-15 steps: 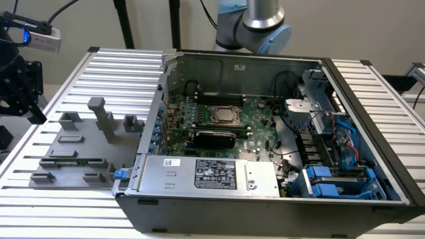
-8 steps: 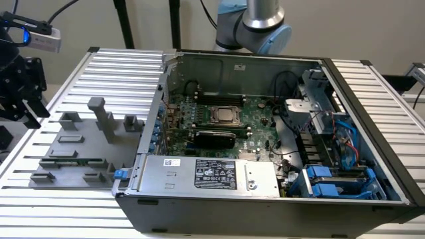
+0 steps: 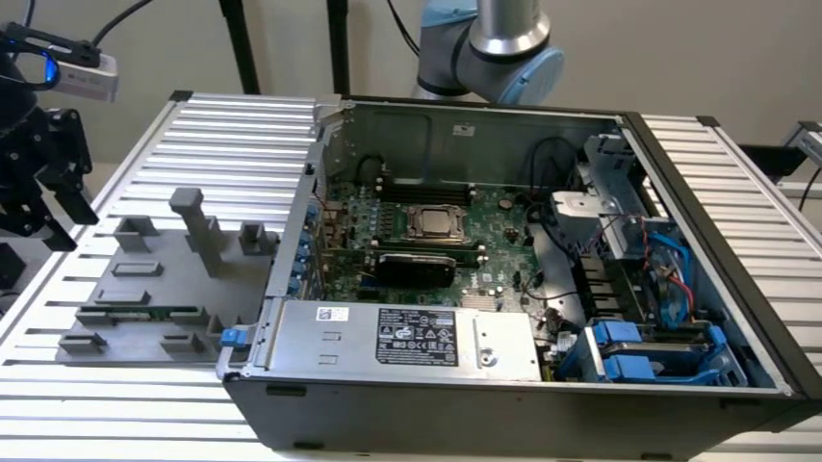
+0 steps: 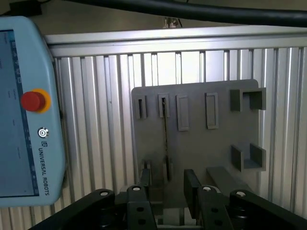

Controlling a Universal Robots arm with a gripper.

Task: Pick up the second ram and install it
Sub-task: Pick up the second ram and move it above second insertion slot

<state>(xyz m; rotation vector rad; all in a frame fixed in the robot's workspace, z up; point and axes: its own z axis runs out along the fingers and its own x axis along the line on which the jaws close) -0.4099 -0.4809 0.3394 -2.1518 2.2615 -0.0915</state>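
Over the desk's (image 3: 231, 125) edge at the exterior view's left, you find the hand (image 3: 33, 226) hanging above the grey fixture plate (image 3: 154, 289), clear of it and touching nothing. From the wrist view you can confirm the hand (image 4: 168, 175) is open: its two dark fingers (image 4: 192, 184) stand apart with nothing gripped between them.

The second ram (image 3: 141, 313) lies in a long slot holder on the plate, near the plate's edge that faces the front of the desk. It shows as a thin green strip set on its long edge. In the wrist view the same stick (image 4: 165, 139) appears edge-on as a narrow dark line running down the plate (image 4: 201, 148), and its near end falls between the open fingers, below them.

Several grey blocks and an upright post (image 3: 192, 221) stand on the plate around the holder.

Beside the plate, towards the exterior view's right, the open computer case (image 3: 514, 423) rests on the desk. Inside it you can see the motherboard (image 3: 501, 217), the processor socket (image 3: 434, 223) and, along the near wall, the power supply (image 3: 398, 337).

A teach pendant (image 4: 24, 143) with a red button (image 4: 32, 100) rests on the slatted desk (image 4: 96, 120) just beside the plate.
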